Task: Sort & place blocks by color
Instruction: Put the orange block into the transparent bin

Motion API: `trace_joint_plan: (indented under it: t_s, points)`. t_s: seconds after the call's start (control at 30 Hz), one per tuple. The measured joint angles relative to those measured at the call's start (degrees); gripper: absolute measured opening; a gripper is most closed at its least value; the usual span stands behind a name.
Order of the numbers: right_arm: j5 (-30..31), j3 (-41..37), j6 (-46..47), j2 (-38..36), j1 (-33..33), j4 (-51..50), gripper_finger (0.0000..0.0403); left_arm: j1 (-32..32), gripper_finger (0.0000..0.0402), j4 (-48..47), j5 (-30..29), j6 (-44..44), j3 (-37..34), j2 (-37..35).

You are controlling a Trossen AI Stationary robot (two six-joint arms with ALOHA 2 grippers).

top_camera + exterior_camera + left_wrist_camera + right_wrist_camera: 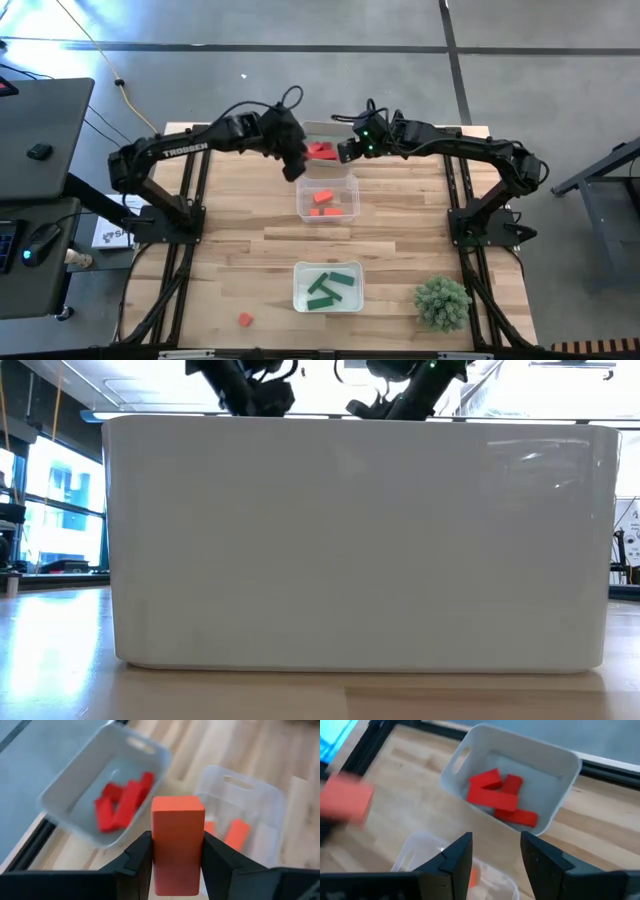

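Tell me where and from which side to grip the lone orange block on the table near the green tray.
Come straight down on the lone orange block and pinch two opposite side faces. It lies flat on bare table, apart from the tray of green blocks, so probably nothing blocks a descent. Its longer axis cannot be told.

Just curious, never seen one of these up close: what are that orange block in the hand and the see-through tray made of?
The orange block, gripped by the left hand, looks like painted wood or solid plastic: flat matte faces, crisp edges, no grain showing, so I can't settle which. The tray looks like thin clear plastic, slightly frosted and glossy: the wooden table shows through its walls.
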Motion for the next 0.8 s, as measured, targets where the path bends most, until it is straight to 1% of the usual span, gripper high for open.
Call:
trace_joint_plan:
  t_s: [0.13,0.37,0.63,0.8]
  points:
    - [2.4,0.0,2.6,0.0,0.1,0.0,0.0156,-3.3,0.0110,2.2,0.4,3.2,0.0,0.1]
    - [2.4,0.0,5.1,0.0,0.1,-0.1,0.0156,-7.5,0.0110,4.3,1.3,4.5,0.0,1.1]
    - [2.3,0.0,5.0,0.0,0.1,-0.1,0.0156,-10.0,0.0110,6.6,1.9,4.2,0.0,4.3]
    - [1.1,0.0,4.7,0.0,0.1,-0.5,0.0156,-10.1,0.0110,6.6,1.9,2.5,0.0,7.1]
